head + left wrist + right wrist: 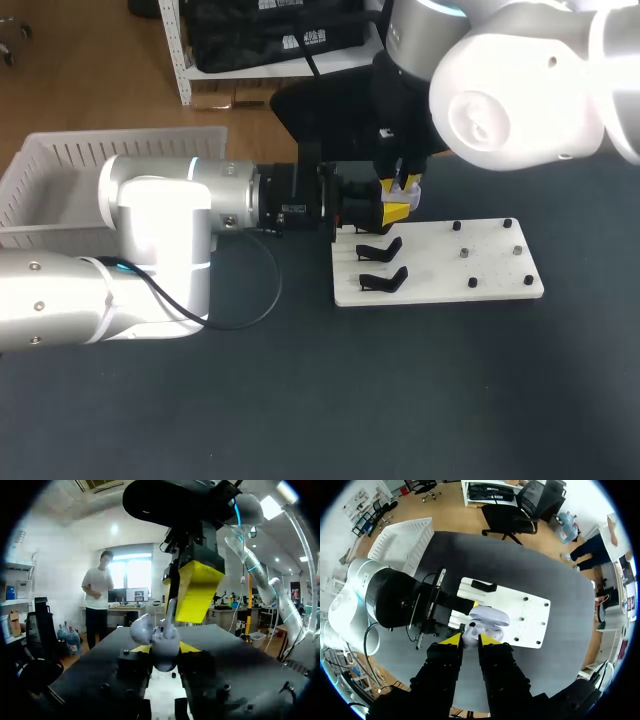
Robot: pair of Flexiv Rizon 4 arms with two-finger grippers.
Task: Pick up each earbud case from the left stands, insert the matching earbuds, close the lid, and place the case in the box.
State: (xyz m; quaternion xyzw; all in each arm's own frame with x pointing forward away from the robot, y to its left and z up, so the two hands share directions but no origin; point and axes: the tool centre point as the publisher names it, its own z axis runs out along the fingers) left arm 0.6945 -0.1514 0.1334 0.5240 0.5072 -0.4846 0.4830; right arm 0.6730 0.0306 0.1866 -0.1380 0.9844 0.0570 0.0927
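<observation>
A white earbud case (162,647) with its lid (142,628) open is held just above the white stand board (480,275), with my left gripper (164,651) shut on its body from both sides. My right gripper (470,639) comes down from above, shut on a white earbud (171,611) whose lower end sits at the case's open top. In the right wrist view the case (490,617) lies just ahead of the yellow fingertips (451,639). In the head view both grippers meet at the board's far left corner, the left gripper (395,213) under the right gripper (405,187).
Three empty black stands (380,249) (384,281) sit on the board's left part, and small pegs (465,253) dot its right part. A white slatted basket (60,165) stands at the table's far left, behind my left arm.
</observation>
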